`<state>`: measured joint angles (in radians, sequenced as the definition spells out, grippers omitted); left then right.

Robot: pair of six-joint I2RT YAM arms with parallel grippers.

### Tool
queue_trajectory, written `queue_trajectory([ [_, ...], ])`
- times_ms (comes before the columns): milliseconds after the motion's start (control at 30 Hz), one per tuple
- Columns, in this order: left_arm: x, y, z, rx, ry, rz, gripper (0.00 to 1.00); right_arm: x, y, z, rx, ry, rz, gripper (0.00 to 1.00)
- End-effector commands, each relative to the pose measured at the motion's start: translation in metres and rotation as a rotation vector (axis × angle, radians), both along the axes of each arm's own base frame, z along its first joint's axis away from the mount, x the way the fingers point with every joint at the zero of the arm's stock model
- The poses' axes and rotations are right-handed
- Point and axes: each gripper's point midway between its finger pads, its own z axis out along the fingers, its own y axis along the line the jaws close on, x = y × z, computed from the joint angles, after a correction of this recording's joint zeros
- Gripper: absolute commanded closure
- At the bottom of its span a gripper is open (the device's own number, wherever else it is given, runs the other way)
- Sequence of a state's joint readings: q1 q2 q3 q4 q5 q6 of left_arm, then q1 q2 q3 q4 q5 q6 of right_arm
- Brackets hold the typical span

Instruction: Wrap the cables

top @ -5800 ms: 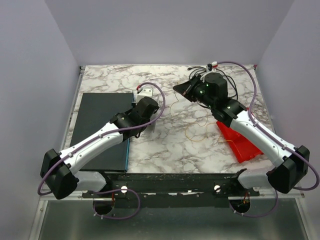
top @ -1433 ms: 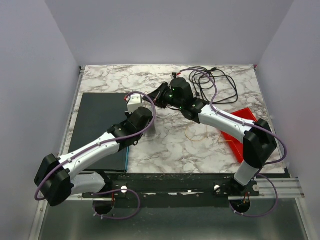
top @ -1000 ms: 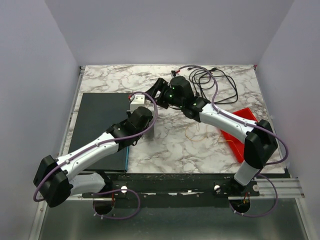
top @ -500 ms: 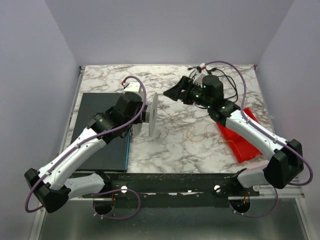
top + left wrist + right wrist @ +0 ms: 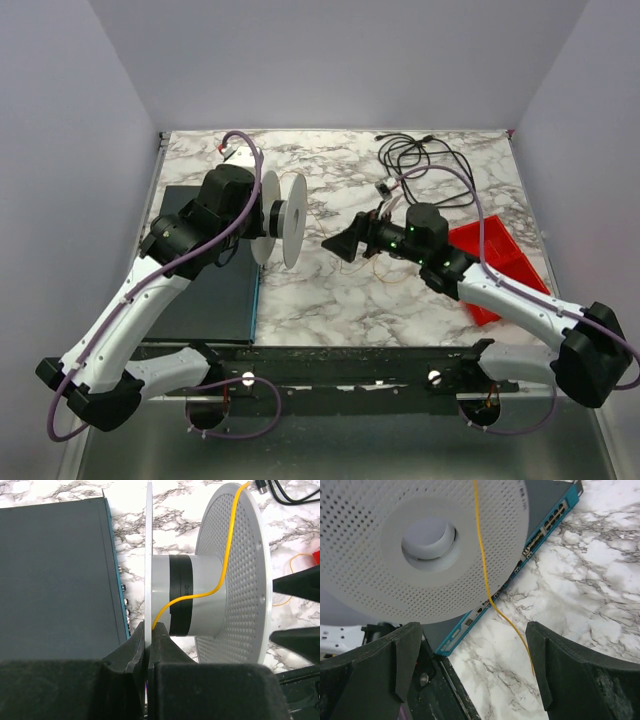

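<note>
— Where is the spool (image 5: 285, 218) found?
— It is held above the bench (image 5: 330, 300), just right of the flat box (image 5: 215, 300).
— And the cables (image 5: 405, 150)?
— Laid at the far right, behind the tray (image 5: 495, 250).

The left arm (image 5: 150, 290) rises from its base toward 1 o'clock, its wrist bent so the left gripper (image 5: 262, 216) points to 3 o'clock. Its 2 fingers (image 5: 132, 652) are pinched tight on the near flange of the white spool (image 5: 285, 220). The right arm (image 5: 500, 295) lies low, stretched toward 10 o'clock, and the right gripper (image 5: 335, 246) points to 9 o'clock with its 2 fingers spread wide, holding nothing.
</note>
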<state>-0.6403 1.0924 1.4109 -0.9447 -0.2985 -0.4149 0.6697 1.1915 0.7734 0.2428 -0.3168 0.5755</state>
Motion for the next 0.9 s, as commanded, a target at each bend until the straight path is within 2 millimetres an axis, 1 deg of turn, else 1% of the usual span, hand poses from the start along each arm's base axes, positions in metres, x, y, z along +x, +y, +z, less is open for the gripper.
queue_trajectory([
  [0,-0.004,-0.002,0.024,-0.052,-0.047,-0.040,1.00,0.010,0.008,-0.030,-0.130,-0.111,-0.072,0.08],
  [33,-0.005,-0.001,0.025,-0.055,-0.047,-0.043,1.00,0.014,0.006,-0.036,-0.156,-0.119,-0.105,0.08],
  [100,-0.006,-0.001,0.027,-0.062,-0.051,-0.046,1.00,0.020,-0.001,-0.042,-0.178,-0.135,-0.163,0.10],
  [167,-0.007,-0.002,0.029,-0.072,-0.055,-0.052,1.00,0.029,-0.009,-0.043,-0.194,-0.154,-0.223,0.10],
  [233,-0.008,-0.001,0.030,-0.078,-0.057,-0.055,1.00,0.029,-0.008,-0.046,-0.206,-0.159,-0.219,0.11],
  [367,-0.010,-0.001,0.033,-0.104,-0.057,-0.051,1.00,0.018,0.003,-0.064,-0.223,-0.129,-0.149,0.15],
  [433,-0.010,-0.002,0.034,-0.117,-0.052,-0.050,1.00,0.005,0.012,-0.076,-0.225,-0.109,-0.100,0.16],
  [533,-0.010,-0.003,0.033,-0.129,-0.047,-0.050,1.00,-0.007,0.020,-0.087,-0.208,-0.089,-0.070,0.17],
  [633,-0.011,-0.004,0.034,-0.138,-0.047,-0.053,1.00,-0.007,0.019,-0.094,-0.212,-0.077,-0.093,0.17],
  [733,-0.013,-0.005,0.038,-0.152,-0.052,-0.059,1.00,0.004,0.012,-0.103,-0.248,-0.069,-0.162,0.19],
  [800,-0.014,-0.006,0.043,-0.171,-0.058,-0.066,1.00,0.009,0.012,-0.104,-0.244,-0.070,-0.188,0.25],
  [833,-0.015,-0.007,0.043,-0.178,-0.055,-0.069,1.00,0.013,0.013,-0.102,-0.231,-0.079,-0.201,0.32],
  [867,-0.015,-0.008,0.044,-0.184,-0.053,-0.070,1.00,0.017,0.014,-0.099,-0.216,-0.084,-0.221,0.43],
])
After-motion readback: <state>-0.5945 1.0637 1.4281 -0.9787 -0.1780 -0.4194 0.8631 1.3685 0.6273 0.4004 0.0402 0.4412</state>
